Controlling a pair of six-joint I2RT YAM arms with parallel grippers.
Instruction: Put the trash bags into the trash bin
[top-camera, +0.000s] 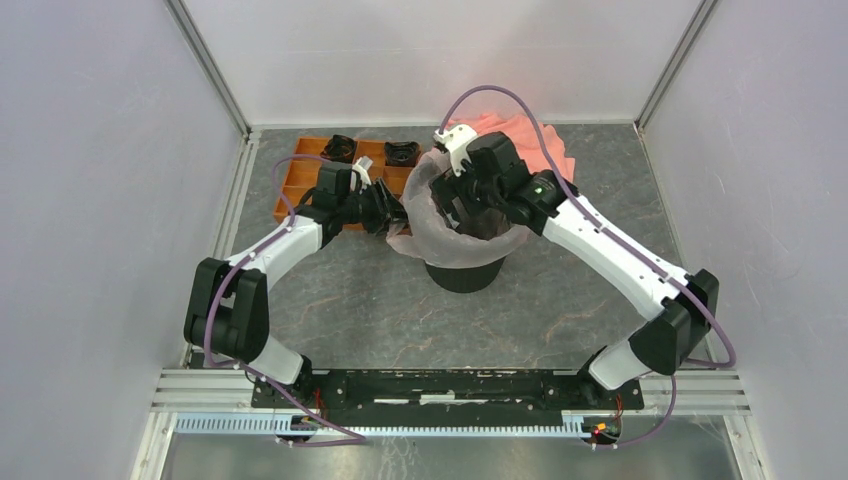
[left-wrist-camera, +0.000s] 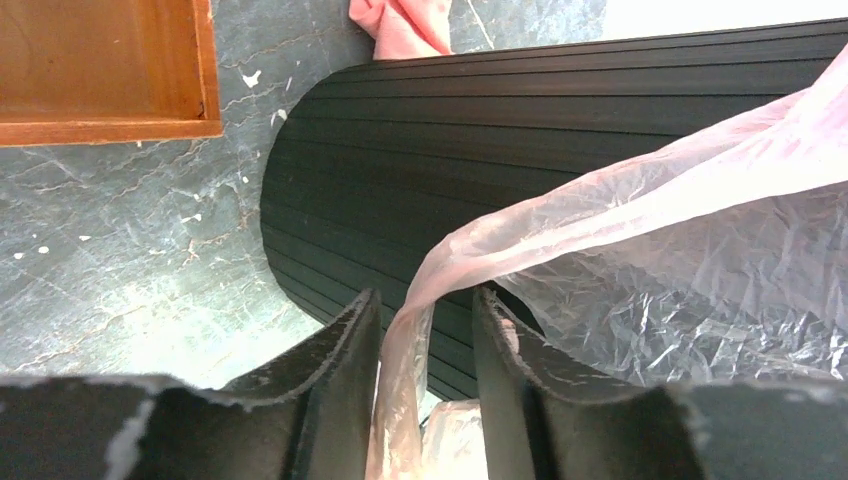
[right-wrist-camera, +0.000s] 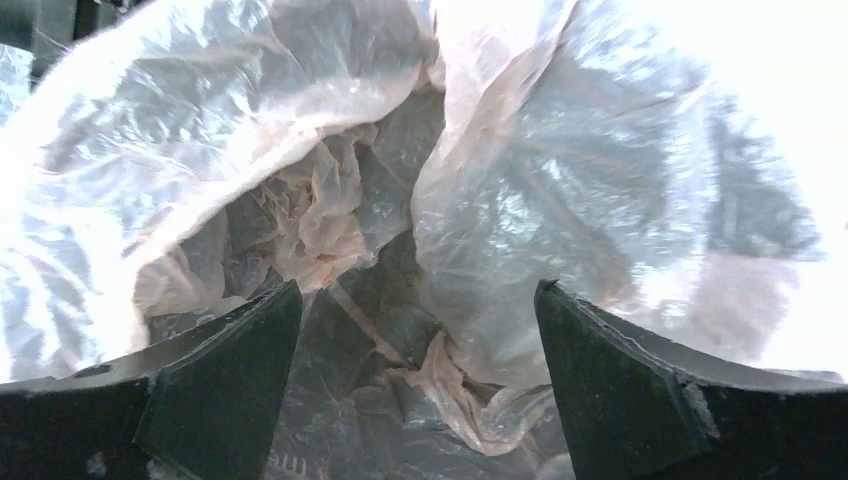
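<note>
The pink trash bag (left-wrist-camera: 640, 230) looks limp and slippery, best pinched at its bunched rim, which sits loose between the left gripper's opening fingers beside the black trash bin (left-wrist-camera: 450, 130) (right gripper (right-wrist-camera: 415, 380) gapes empty inside).

Top external: high above the near edge, looking down on the whole table (top-camera: 330, 300). Left wrist: low, close beside the trash bin (left-wrist-camera: 500, 130) outer wall. Right wrist: close, facing into the trash bags (right-wrist-camera: 250, 130). All three views share bin and film.
</note>
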